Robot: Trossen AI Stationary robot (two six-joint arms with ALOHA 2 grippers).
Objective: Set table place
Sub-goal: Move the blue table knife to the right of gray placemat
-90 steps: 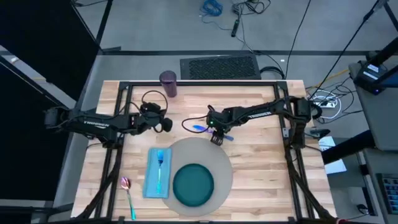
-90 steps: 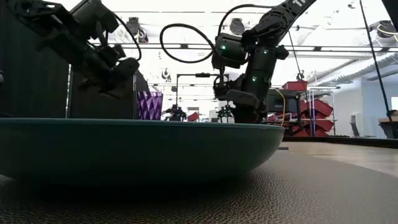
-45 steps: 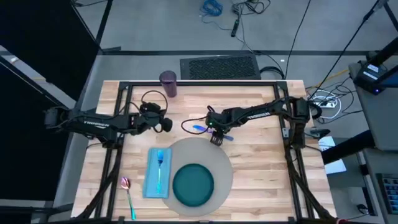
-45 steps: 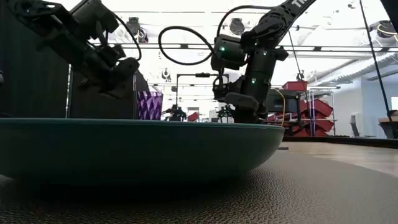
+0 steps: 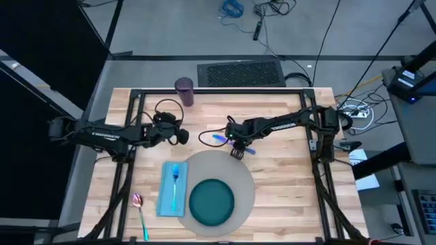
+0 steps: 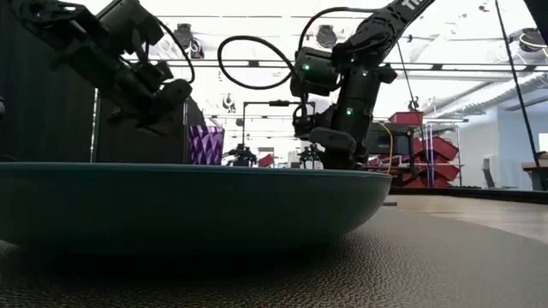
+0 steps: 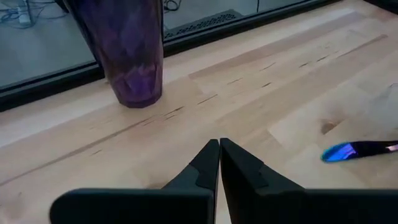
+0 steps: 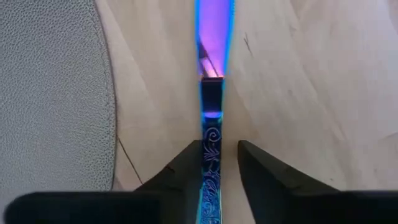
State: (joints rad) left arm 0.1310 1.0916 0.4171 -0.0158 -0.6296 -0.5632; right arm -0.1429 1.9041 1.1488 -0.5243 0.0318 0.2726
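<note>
The blue knife [image 5: 218,140] lies flat on the table [image 5: 286,170], just beyond the far rim of the round grey mat [image 5: 240,175]. My right gripper [image 8: 217,146] is open over the knife, one finger on each side of its patterned handle [image 8: 211,155]. My left gripper [image 7: 219,142] is shut and empty above the table's left half, short of the purple cup [image 7: 127,56]. The teal plate [image 5: 211,202] sits on the mat. A blue fork [image 5: 176,178] lies on the light blue napkin [image 5: 167,199]. My right gripper comes at the knife from above, its fingers standing on either side of the handle. One finger [image 8: 186,163] stands close against the handle's side, and I cannot tell whether it touches. The other finger stands apart from it. The knife lies flat on the table.
A spoon [image 5: 139,209] with a pink bowl and green handle lies at the near left, beside the napkin. The purple cup [image 5: 184,90] stands upright near the far edge. A black frame [image 5: 218,90] runs around the table. Bare wood lies to the right of the mat.
My right gripper has shifted slightly toward the table's left over the knife, then held still. The knife has stayed where it was.
</note>
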